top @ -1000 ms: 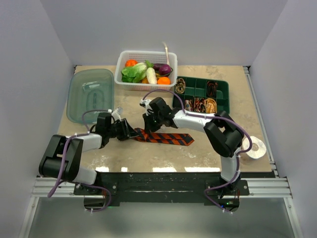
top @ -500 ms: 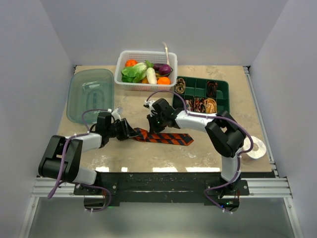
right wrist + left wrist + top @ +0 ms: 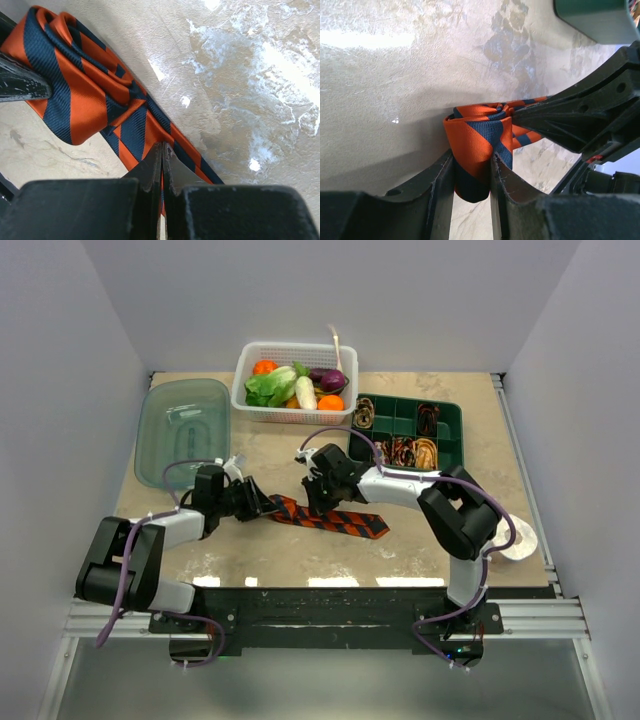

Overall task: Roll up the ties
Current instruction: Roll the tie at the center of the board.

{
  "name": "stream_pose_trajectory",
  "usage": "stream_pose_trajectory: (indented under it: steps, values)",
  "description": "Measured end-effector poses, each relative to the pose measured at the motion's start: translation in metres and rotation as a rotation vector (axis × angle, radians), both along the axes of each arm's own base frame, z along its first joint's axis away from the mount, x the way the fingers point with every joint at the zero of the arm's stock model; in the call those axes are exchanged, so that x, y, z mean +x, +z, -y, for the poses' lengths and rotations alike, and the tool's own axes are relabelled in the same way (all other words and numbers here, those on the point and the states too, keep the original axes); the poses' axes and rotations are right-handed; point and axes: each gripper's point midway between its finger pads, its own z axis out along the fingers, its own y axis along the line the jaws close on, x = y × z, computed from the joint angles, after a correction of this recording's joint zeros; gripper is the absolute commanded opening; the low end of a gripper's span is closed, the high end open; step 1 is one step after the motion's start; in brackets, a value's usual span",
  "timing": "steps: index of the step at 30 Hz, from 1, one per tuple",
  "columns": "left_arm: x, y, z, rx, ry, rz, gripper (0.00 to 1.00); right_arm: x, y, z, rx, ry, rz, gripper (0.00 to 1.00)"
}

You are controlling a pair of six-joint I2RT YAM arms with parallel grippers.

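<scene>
An orange-red and dark-striped tie (image 3: 340, 520) lies on the table, its left end coiled into a small roll (image 3: 477, 132). My left gripper (image 3: 268, 508) is shut on that roll (image 3: 472, 175), one finger on each side. The rest of the tie (image 3: 90, 100) runs flat to the right. My right gripper (image 3: 313, 505) is shut, and its joined tips (image 3: 162, 150) press on the flat strip just beside the roll. A left finger (image 3: 20, 82) shows at the edge of the right wrist view. Brown coiled ties (image 3: 405, 452) sit in a green tray.
The green compartment tray (image 3: 400, 412) stands behind the right arm. A white basket (image 3: 243, 380) of vegetables is at the back centre. A teal plastic tub (image 3: 183, 430) lies at the back left. A white tape roll (image 3: 518, 538) sits at the right edge.
My right gripper has shifted slightly right and nearer along the tie. The tie's free end has drawn in a little. The left gripper keeps its hold on the roll.
</scene>
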Motion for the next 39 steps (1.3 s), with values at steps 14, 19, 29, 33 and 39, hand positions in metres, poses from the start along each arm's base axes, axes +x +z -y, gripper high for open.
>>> stream_pose_trajectory:
  steps: [14, 19, 29, 33, 39]
  values:
    - [0.001, -0.002, -0.004, 0.012, 0.033, -0.005, 0.27, 0.001, 0.002, 0.0, -0.001, 0.0, 0.0, 0.0]
    - [0.002, -0.002, -0.006, 0.04, 0.022, -0.003, 0.27, 0.009, 0.015, -0.009, 0.02, 0.0, 0.02, 0.0]
    - [0.009, 0.0, -0.009, 0.136, 0.014, -0.001, 0.25, 0.008, 0.038, -0.035, 0.095, 0.026, 0.032, 0.0]
    - [0.011, 0.002, -0.004, 0.186, 0.002, 0.006, 0.24, -0.001, 0.035, -0.046, 0.105, 0.045, 0.018, 0.0]
    - [0.011, 0.004, 0.002, 0.276, -0.007, 0.016, 0.23, -0.006, 0.021, -0.052, 0.089, 0.057, -0.009, 0.0]
